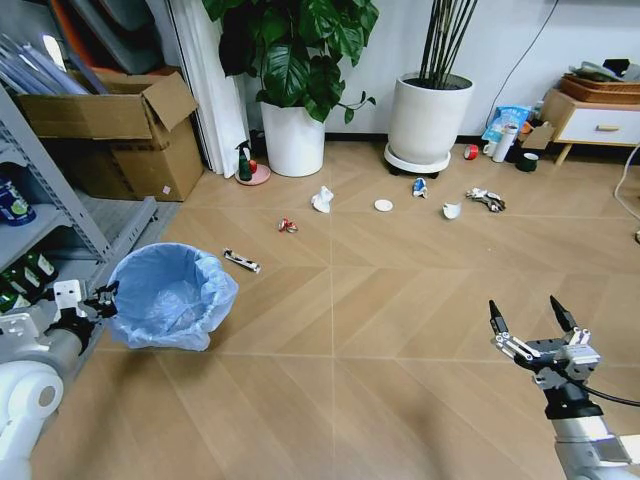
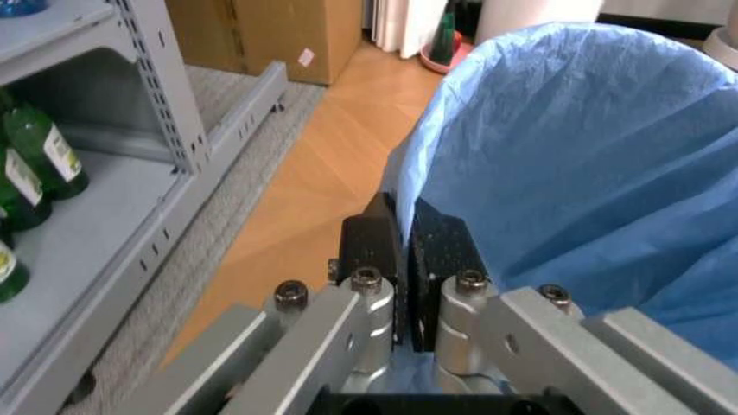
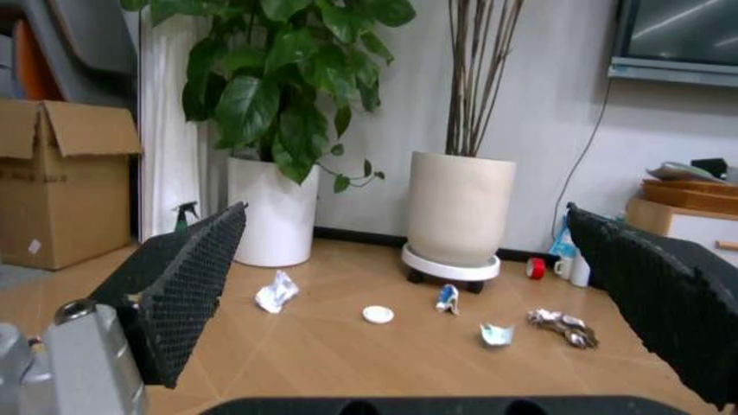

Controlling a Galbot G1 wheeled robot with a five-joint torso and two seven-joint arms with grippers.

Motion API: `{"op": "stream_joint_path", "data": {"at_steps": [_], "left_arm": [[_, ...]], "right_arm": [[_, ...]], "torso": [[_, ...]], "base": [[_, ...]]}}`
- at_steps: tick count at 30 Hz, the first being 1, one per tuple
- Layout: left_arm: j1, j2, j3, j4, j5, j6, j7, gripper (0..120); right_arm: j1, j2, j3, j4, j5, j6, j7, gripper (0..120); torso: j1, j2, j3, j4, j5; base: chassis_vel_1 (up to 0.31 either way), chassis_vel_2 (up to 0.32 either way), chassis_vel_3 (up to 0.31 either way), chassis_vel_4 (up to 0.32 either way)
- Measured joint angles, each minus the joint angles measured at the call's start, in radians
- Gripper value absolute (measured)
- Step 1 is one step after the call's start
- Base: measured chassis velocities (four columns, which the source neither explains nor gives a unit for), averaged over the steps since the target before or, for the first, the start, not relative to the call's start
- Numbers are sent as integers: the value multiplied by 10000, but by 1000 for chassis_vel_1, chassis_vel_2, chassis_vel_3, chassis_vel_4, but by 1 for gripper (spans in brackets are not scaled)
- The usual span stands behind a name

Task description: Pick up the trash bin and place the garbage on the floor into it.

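Note:
The trash bin (image 1: 170,296), black with a crinkly light-blue bag, sits tilted at the left of the floor (image 1: 380,320). My left gripper (image 1: 101,297) is shut on its near rim; in the left wrist view the gripper (image 2: 403,235) pinches the bag edge of the bin (image 2: 576,156). The garbage lies farther off: crumpled white paper (image 1: 322,199) (image 3: 276,291), a white disc (image 1: 383,205) (image 3: 378,314), a blue-white wrapper (image 1: 420,187) (image 3: 448,298), a dark wrapper (image 1: 486,200) (image 3: 563,327), a red piece (image 1: 287,226). My right gripper (image 1: 530,315) (image 3: 403,210) hangs open at the lower right.
A metal shelf (image 1: 60,220) with green bottles stands beside the bin, a cardboard box (image 1: 120,130) behind it. Two large white plant pots (image 1: 292,138) (image 1: 430,120) and a green spray bottle (image 1: 244,162) line the back wall. A low cabinet (image 1: 595,120) is at the far right.

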Motion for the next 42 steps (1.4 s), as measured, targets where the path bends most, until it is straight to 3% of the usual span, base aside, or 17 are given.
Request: {"op": "stream_joint_path", "data": {"at_steps": [42], "left_arm": [[-60,20,80,-72,1,41,-35,0]], "right_arm": [[-15,8,25,-28,-21,53,-68,100]], "torso": [[0,0,0,-1,3]], "base": [[-114,191,109,-190]]}}
